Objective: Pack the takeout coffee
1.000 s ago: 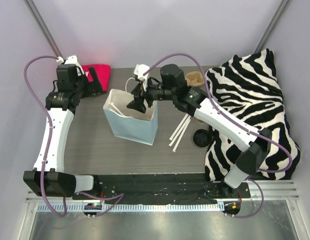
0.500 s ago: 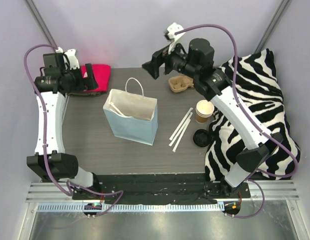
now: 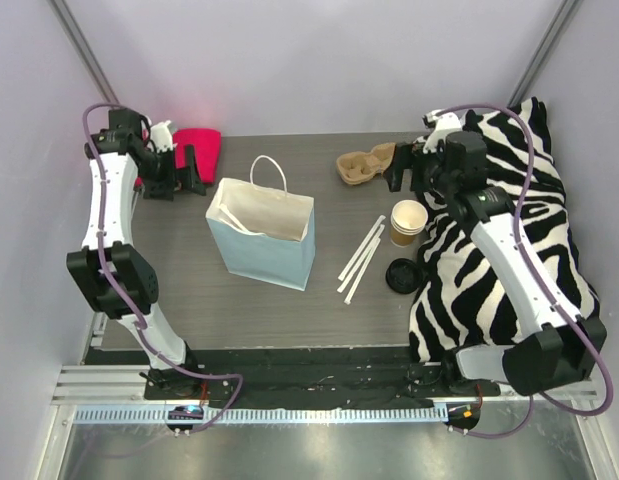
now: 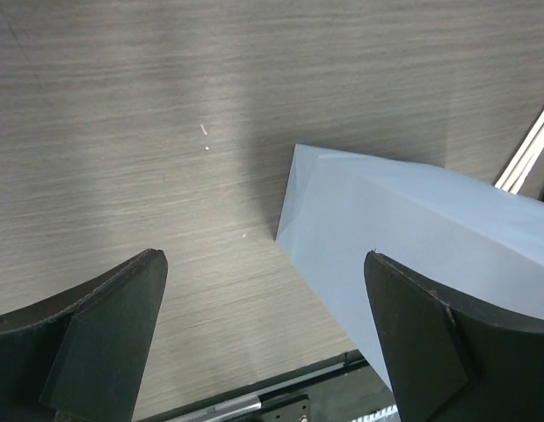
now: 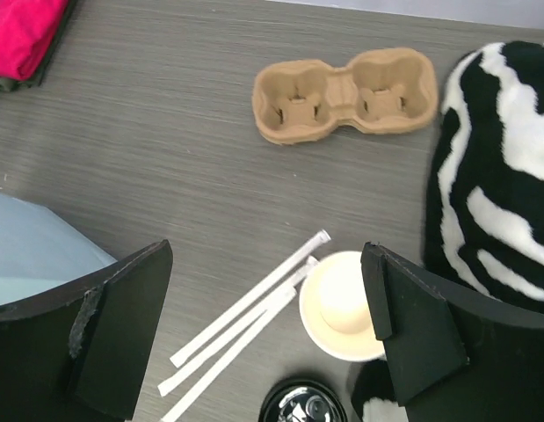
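The tan takeout coffee cup point(image 3: 408, 222) stands upright and uncovered by the zebra cloth; in the right wrist view its pale inside point(image 5: 342, 303) shows. Its black lid point(image 3: 401, 274) lies apart on the table just in front of it, and also shows in the right wrist view point(image 5: 305, 406). My right gripper point(image 3: 402, 170) is open and empty, above and behind the cup point(image 5: 264, 255). My left gripper point(image 3: 184, 168) is open and empty at the back left, looking down at the bag's side point(image 4: 263, 264).
A light blue paper bag point(image 3: 261, 232) stands open mid-table point(image 4: 430, 237). A brown pulp carrier point(image 3: 364, 165) lies at the back point(image 5: 342, 94). White wrapped straws point(image 3: 361, 260) lie left of the cup. A zebra cloth point(image 3: 499, 230) fills the right side. A pink cloth point(image 3: 196, 143) lies back left.
My right gripper has come out of the bag's mouth, swung up and then to the right, over the cup and carrier. My left arm has stayed in the back left corner.
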Robot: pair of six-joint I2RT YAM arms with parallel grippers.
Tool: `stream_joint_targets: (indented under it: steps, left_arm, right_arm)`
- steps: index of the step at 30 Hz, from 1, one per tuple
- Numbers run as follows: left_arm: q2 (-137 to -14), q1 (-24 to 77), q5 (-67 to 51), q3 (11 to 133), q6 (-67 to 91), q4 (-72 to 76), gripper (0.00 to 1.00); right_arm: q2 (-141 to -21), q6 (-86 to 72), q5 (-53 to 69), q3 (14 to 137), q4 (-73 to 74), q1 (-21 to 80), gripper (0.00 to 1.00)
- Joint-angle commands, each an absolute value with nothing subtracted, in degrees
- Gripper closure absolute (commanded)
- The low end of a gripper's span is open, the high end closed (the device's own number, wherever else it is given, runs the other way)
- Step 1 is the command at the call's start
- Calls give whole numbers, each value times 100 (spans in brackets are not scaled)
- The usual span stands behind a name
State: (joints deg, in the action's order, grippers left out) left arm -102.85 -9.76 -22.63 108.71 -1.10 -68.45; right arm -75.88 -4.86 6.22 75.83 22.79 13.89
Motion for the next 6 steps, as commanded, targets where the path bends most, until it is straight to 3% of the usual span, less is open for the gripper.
stream_joint_targets:
  steps: [1, 6]
  left_arm:
    - [-10142, -993, -2338, 10688, -290, -6882, 0]
    - [-10186, -984, -2092, 10889, -369, -6882, 0]
  right_arm:
    - [-7084, -501, 606, 7252, 2048, 1231, 2]
    - [-7154, -501, 650, 7347, 2013, 1134, 2]
